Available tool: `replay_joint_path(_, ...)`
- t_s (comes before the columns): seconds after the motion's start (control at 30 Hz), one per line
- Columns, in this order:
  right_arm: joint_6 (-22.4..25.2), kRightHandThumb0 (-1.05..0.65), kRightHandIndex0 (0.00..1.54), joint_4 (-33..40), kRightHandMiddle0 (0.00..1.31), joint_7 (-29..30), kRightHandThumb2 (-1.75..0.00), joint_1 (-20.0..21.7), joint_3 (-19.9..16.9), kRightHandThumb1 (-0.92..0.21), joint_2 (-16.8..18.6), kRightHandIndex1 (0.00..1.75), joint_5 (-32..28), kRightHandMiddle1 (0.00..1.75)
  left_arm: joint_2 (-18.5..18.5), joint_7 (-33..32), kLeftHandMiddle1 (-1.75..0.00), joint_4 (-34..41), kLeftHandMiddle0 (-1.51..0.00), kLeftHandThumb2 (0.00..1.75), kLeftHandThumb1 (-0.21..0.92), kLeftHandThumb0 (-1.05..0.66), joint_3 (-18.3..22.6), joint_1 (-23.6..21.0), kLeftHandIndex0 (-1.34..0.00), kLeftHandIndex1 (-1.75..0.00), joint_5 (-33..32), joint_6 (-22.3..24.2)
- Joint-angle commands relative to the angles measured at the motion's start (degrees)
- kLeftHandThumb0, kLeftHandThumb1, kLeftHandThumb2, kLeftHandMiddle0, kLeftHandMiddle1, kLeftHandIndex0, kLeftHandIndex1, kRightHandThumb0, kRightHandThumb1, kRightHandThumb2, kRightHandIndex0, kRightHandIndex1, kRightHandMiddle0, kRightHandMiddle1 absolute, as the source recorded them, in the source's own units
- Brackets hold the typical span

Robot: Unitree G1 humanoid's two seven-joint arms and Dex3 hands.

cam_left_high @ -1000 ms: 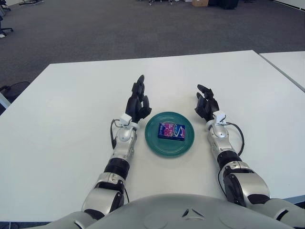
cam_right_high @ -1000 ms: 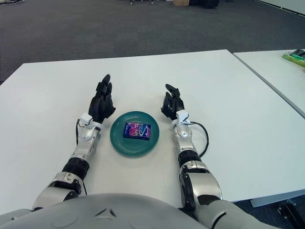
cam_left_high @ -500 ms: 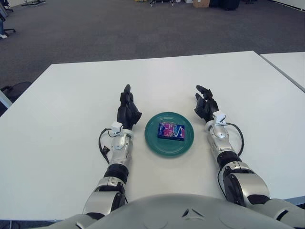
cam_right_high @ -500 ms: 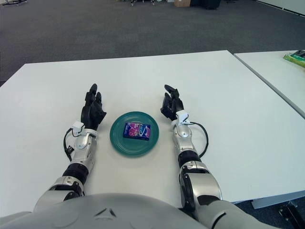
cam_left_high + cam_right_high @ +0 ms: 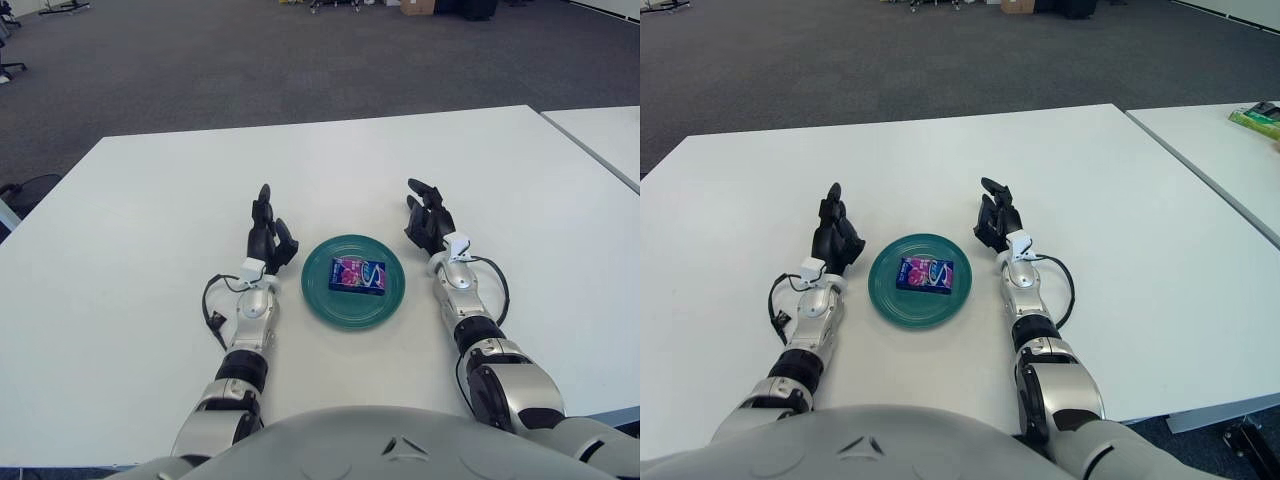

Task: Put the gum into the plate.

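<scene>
A blue and pink pack of gum [image 5: 357, 274] lies flat inside the round teal plate [image 5: 325, 300] on the white table. My left hand [image 5: 267, 236] stands just left of the plate, fingers straight forward and relaxed, holding nothing. To the right of the plate is my right hand [image 5: 428, 220], fingers loosely spread and empty. Neither hand touches the plate or the gum.
A second white table [image 5: 1230, 150] stands to the right across a narrow gap, with a green object [image 5: 1258, 120] on its far edge. Dark carpet lies beyond the table's far edge. Black cables loop beside both wrists.
My left hand has drawn back toward me and a little to the left, away from the plate's rim. The right hand, the plate and the gum stay where they were.
</scene>
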State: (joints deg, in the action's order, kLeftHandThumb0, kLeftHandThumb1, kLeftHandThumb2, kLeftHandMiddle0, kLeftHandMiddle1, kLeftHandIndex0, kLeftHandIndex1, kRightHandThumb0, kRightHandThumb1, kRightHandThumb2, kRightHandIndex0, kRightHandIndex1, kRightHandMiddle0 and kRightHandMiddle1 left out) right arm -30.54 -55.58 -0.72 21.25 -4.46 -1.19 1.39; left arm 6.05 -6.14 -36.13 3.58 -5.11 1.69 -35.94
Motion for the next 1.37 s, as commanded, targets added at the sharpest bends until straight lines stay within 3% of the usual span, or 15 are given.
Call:
replay_joint_path(0.0,5.11,-0.8,0.28,-4.69,0.0,0.53,-0.95,-7.73,0.72,-0.92,1.09,0.01,0.54,0.6,-0.14,-1.2,-0.03,0.59,-0.11,1.03,0.92,-0.97,-0.86,6.44,0.0,-0.29,1.94,3.31)
replay_joint_path(0.13,5.02,-0.81,0.29,-4.8,0.0,0.59,-0.96,-7.78,0.85,-0.92,0.9,0.01,0.71,0.6,-0.36,-2.02,-0.03,-1.58,-0.13,1.04,0.92,-0.97,-1.43,6.83,0.0,-0.32,2.71,2.56)
replay_joint_path(0.2,5.04,-0.81,0.29,-4.82,0.0,0.63,-0.96,-7.86,0.96,-0.92,0.8,0.01,0.84,0.6,-0.69,-3.28,-0.02,-2.47,-0.17,1.04,0.92,-0.97,-1.82,7.08,0.0,-0.41,4.0,1.95)
replay_joint_path(0.33,4.82,-0.81,0.29,-4.84,0.0,1.23,-0.96,-8.13,1.4,-0.92,0.57,0.01,1.39,0.6,-1.27,-9.07,-0.03,-4.31,-0.28,1.04,0.92,-0.96,-2.98,7.21,-0.04,-0.63,8.67,-0.24)
replay_joint_path(0.5,3.99,-0.81,0.28,-4.66,0.0,3.25,-0.96,-8.61,2.44,-0.92,0.21,0.0,2.98,0.57,-1.77,-15.56,-0.03,-9.6,-0.34,1.03,0.92,-0.94,-5.06,6.72,-0.08,-0.71,13.08,-3.43)
replay_joint_path(0.63,1.4,-0.79,0.24,-4.49,0.0,5.23,-0.95,-9.33,3.24,-0.92,-0.05,0.0,4.53,0.5,-2.07,-16.52,-0.02,-12.67,-0.32,1.01,0.92,-0.94,-5.87,6.13,-0.04,-0.7,13.25,-6.17)
replay_joint_path(0.97,-5.57,-0.75,0.13,-4.7,0.0,6.72,-0.96,-11.52,3.84,-0.92,-0.38,0.0,5.3,0.35,-2.7,-14.81,0.0,-19.76,-0.19,0.94,0.92,-0.95,-5.69,4.94,0.0,-0.48,10.8,-13.06)
replay_joint_path(1.33,-7.24,-0.7,0.01,-2.61,0.0,5.41,-0.99,-13.76,3.1,-0.92,0.29,0.0,3.39,0.23,-3.15,-9.68,0.0,-21.61,-0.14,0.94,0.92,-0.98,-3.19,3.54,0.0,-0.41,5.38,-15.29)
